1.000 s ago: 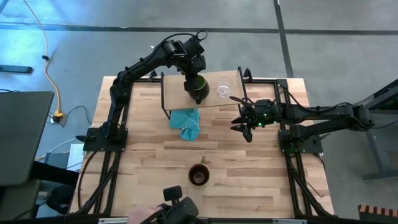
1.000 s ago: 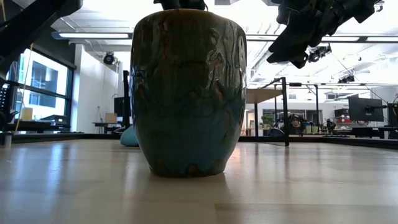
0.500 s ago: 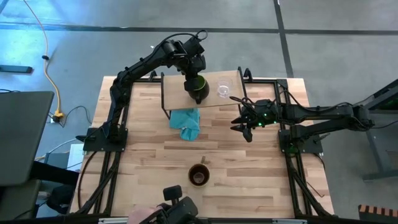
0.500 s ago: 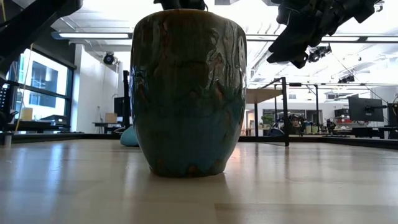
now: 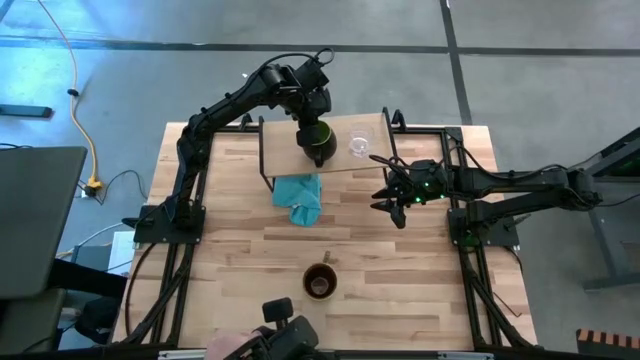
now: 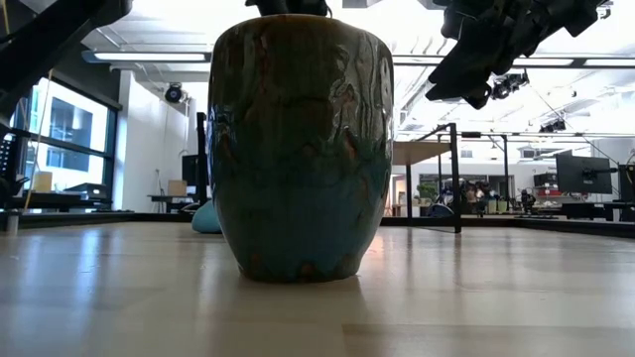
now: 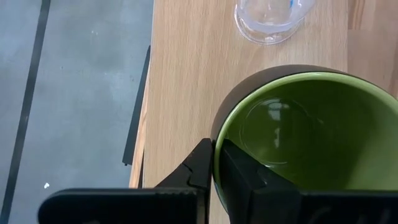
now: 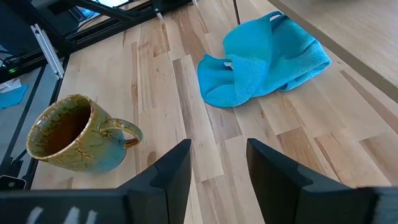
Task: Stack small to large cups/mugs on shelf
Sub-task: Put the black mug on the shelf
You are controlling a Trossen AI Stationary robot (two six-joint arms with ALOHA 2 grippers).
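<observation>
The shelf (image 5: 325, 145) stands at the table's far side, with the small clear glass cup (image 5: 358, 146) upright on its right part. My left gripper (image 5: 315, 130) is over the shelf, shut on the mug that is green inside and dark outside (image 7: 305, 137), just left of the glass cup (image 7: 268, 18). The larger brown mug (image 5: 320, 281) stands upright on the table near its front edge. My right gripper (image 5: 395, 205) hangs open over the table to the shelf's right, touching nothing; it looks toward the brown mug (image 8: 71, 134). My left gripper pinches the green mug's rim (image 7: 216, 163), one finger inside the mug and one outside. The fingers come from above, slanting down. The mug sits upright, mouth up, over the shelf board (image 7: 180, 87). Whether its bottom rests on the board, I cannot tell.
A crumpled teal cloth (image 5: 300, 197) lies on the table just in front of the shelf. In the low view the brown mug (image 6: 298, 149) fills the middle, with the shelf's black leg (image 6: 454, 178) behind it. Bare planks lie between cloth and brown mug.
</observation>
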